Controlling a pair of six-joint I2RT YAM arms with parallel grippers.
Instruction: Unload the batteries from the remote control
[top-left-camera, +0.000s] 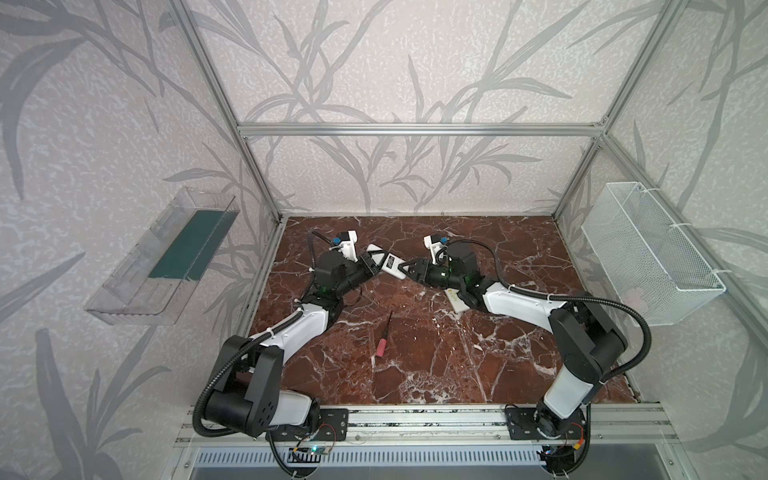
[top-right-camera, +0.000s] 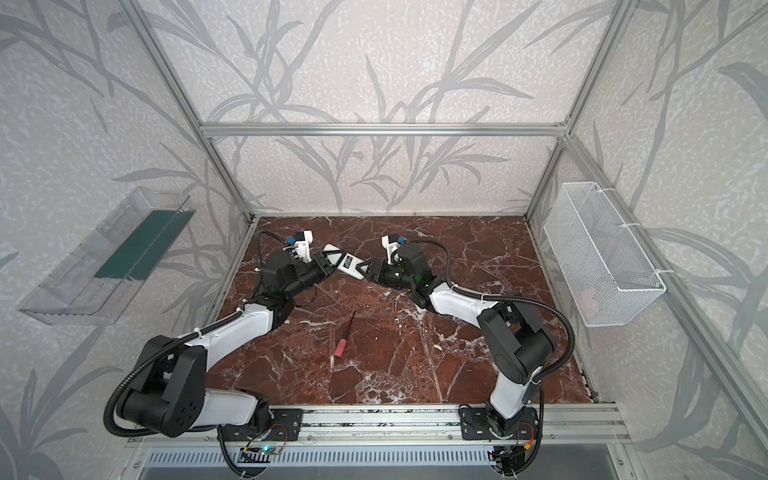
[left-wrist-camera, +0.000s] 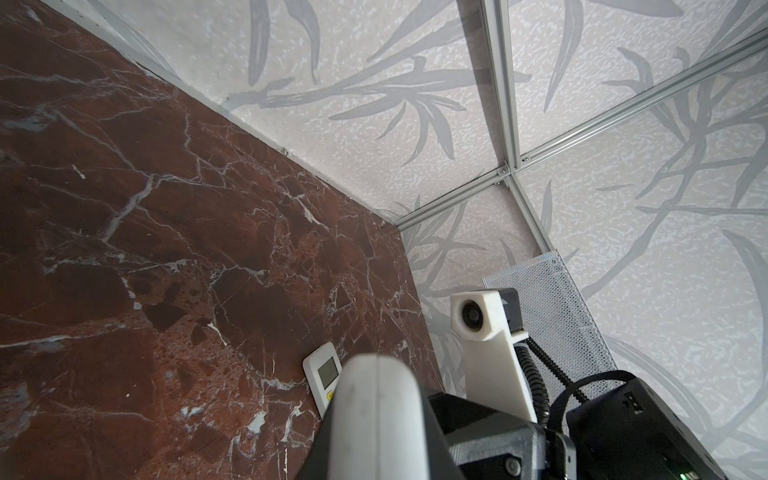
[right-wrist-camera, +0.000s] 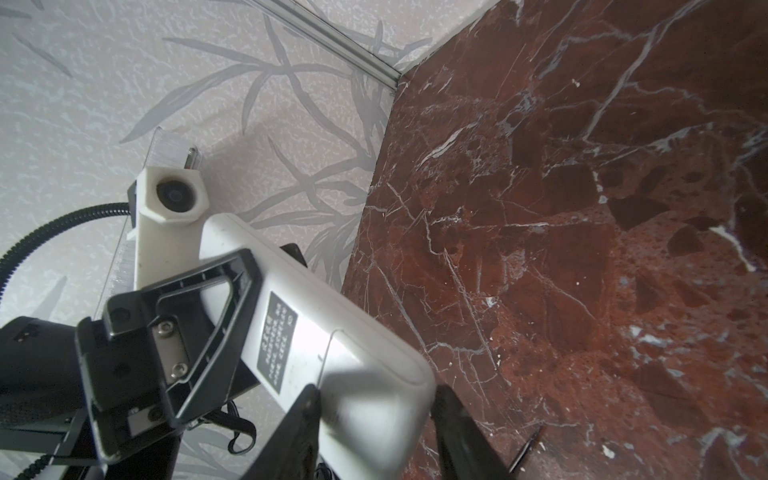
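Observation:
A white remote control (top-left-camera: 388, 262) (top-right-camera: 347, 262) hangs above the marble table, between both arms. My left gripper (top-left-camera: 371, 266) is shut on its far end, with the rounded white body (left-wrist-camera: 376, 415) filling the jaws. My right gripper (right-wrist-camera: 376, 399) is closing on the near end, a dark finger (right-wrist-camera: 307, 415) on each side. In the right wrist view the remote's back faces up, showing a dark label (right-wrist-camera: 276, 345) and a closed cover seam. The batteries are hidden.
A second white remote (top-left-camera: 455, 300) (left-wrist-camera: 322, 374) lies on the table under the right arm. A pink-handled screwdriver (top-left-camera: 384, 332) (top-right-camera: 346, 334) lies mid-table. A white mesh basket (top-left-camera: 652, 253) hangs on the right wall, a clear tray (top-left-camera: 162, 257) on the left.

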